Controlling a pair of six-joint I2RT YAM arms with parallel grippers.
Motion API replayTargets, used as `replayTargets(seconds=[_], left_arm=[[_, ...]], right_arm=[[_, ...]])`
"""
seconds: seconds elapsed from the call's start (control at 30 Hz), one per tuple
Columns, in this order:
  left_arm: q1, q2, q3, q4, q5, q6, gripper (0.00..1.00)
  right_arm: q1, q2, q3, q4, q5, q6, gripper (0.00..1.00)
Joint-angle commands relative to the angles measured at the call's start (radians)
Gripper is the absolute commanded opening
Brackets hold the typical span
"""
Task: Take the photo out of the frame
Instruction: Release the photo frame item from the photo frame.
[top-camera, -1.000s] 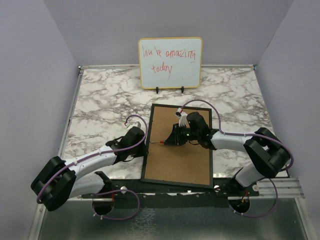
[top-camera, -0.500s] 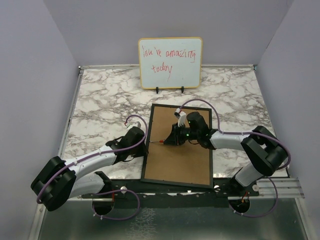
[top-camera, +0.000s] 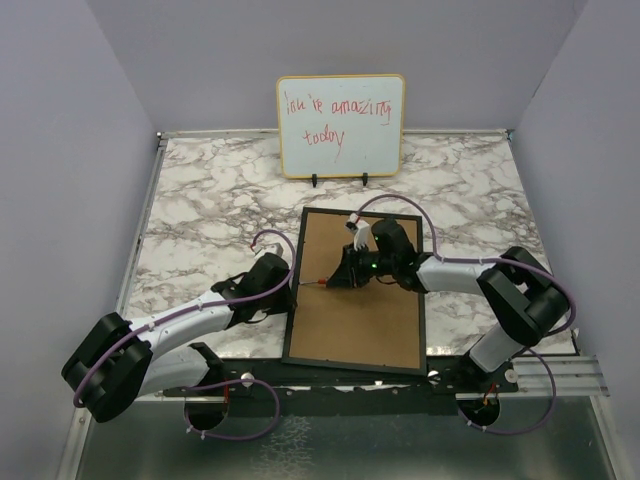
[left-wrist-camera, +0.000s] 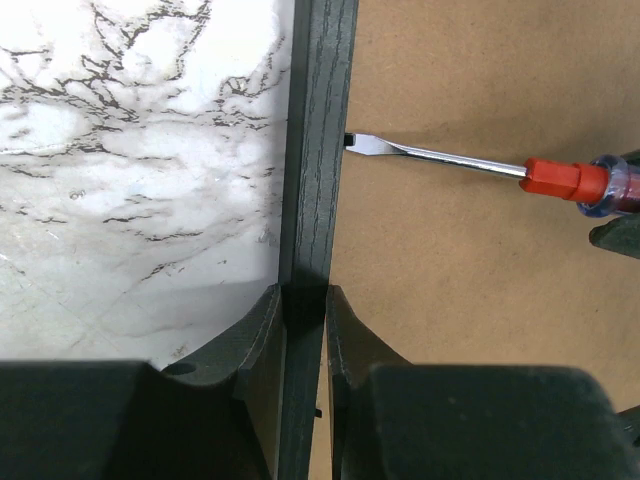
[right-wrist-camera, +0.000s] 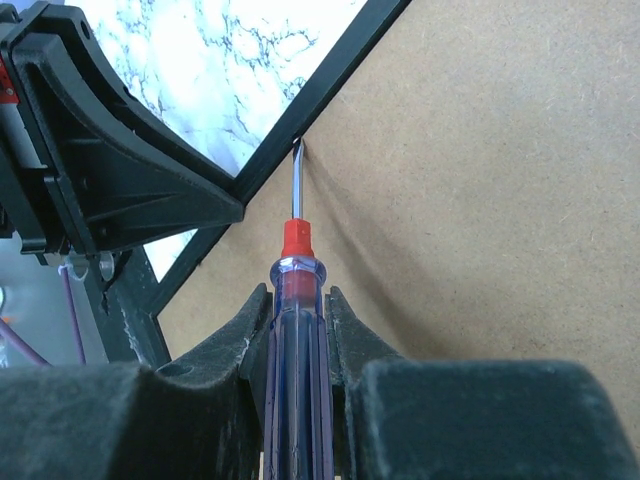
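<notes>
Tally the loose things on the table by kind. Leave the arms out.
picture frame, lying back up: 1
screwdriver, red collar, held with its tip at the frame's left rail: 1
whiteboard, standing at the far edge: 1
Total: 3

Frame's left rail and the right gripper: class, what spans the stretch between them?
A screwdriver, held in the right gripper, its flat tip at the frame; clearest in the left wrist view.

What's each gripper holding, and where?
Left gripper clamps the frame on its left rail; right gripper holds the screwdriver by its handle.
</notes>
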Motion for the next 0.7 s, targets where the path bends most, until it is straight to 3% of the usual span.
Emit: replayTargets(seconds=[0.0,0.67], left_arm=[[-0.010,0.057,-0.039,-0.044,0.081,0.057,0.00],[-0.019,0.047,-0.047,-0.031,0.083,0.068,0.00]], right_arm=[[0.014,0.051,0.075,-0.136,0.027,-0.048,0.01],[0.084,0.090,0.430,-0.604,0.259,-0.057,0.01]])
